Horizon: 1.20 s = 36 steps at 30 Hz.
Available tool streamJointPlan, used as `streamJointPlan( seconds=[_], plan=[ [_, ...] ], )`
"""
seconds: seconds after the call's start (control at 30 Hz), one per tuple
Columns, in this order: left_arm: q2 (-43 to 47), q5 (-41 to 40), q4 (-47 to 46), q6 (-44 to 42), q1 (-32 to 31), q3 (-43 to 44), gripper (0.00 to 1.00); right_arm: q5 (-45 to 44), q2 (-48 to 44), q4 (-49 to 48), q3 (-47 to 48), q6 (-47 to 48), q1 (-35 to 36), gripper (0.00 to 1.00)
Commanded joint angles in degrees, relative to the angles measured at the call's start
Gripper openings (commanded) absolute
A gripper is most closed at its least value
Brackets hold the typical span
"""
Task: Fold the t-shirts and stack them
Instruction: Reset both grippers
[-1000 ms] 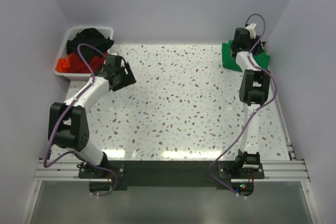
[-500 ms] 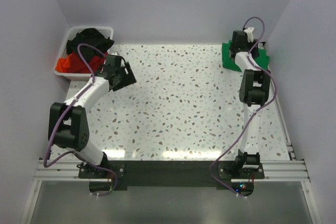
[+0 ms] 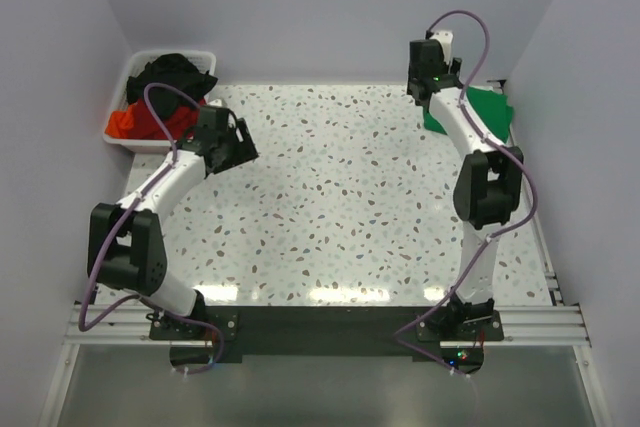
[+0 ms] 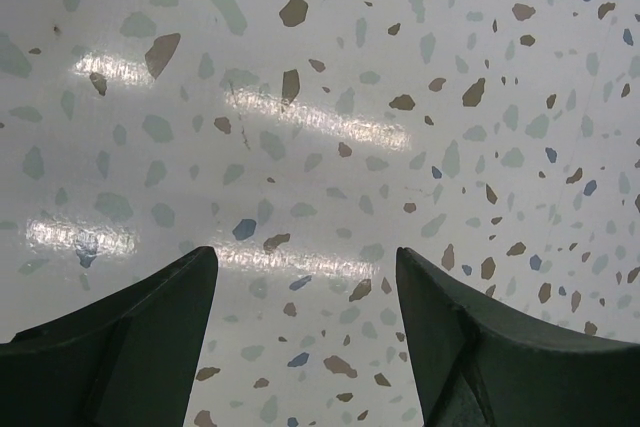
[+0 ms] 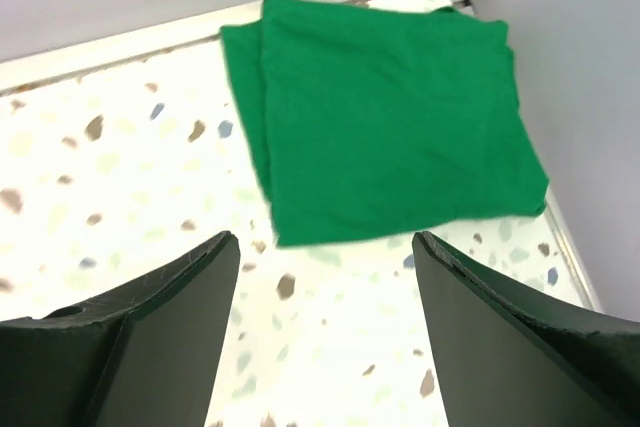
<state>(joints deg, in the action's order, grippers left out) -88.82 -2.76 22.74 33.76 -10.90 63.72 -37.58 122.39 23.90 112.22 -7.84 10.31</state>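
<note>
A bright green t-shirt (image 5: pixel 380 117) lies folded flat in the table's far right corner; it also shows in the top view (image 3: pixel 488 112). My right gripper (image 5: pixel 325 247) is open and empty, raised above the table just left of the shirt; in the top view it (image 3: pixel 428 72) is at the back. A black t-shirt (image 3: pixel 175 74) and a red t-shirt (image 3: pixel 140 122) lie bunched in the white bin (image 3: pixel 118 130) at the far left. My left gripper (image 4: pixel 305 262) is open and empty over bare table, in the top view (image 3: pixel 228 142) just right of the bin.
The walls close in the table at the back and both sides. A metal rail (image 5: pixel 120 42) runs along the back edge by the green shirt. The speckled tabletop (image 3: pixel 340 197) lies between the arms.
My right gripper has lifted off the green shirt and swung left and back, leaving the shirt folded in the corner. My left arm has barely moved.
</note>
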Motion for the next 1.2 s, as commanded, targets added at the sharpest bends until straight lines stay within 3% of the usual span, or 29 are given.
streamJointPlan(
  seconds=[0.0, 0.63, 0.9, 1.17],
  plan=[
    [2.9, 0.0, -2.0, -2.5, 0.2, -1.0, 0.77, 4.2, -7.9, 6.9, -5.1, -5.3, 0.8, 0.74],
    [5.6, -2.6, 0.5, -7.9, -2.0, 0.3, 0.77, 9.7, -38.9, 19.2, -35.4, -19.6, 13.8, 0.75],
    [5.1, -4.3, 1.3, -9.2, -2.6, 1.1, 0.77, 10.2, -47.9, 19.7, -41.7, -23.3, 20.9, 0.75],
    [5.7, -3.0, -0.2, -9.5, -4.8, 0.3, 0.77, 8.6, -48.6, 19.3, -42.3, -25.7, 27.7, 0.75]
  ],
)
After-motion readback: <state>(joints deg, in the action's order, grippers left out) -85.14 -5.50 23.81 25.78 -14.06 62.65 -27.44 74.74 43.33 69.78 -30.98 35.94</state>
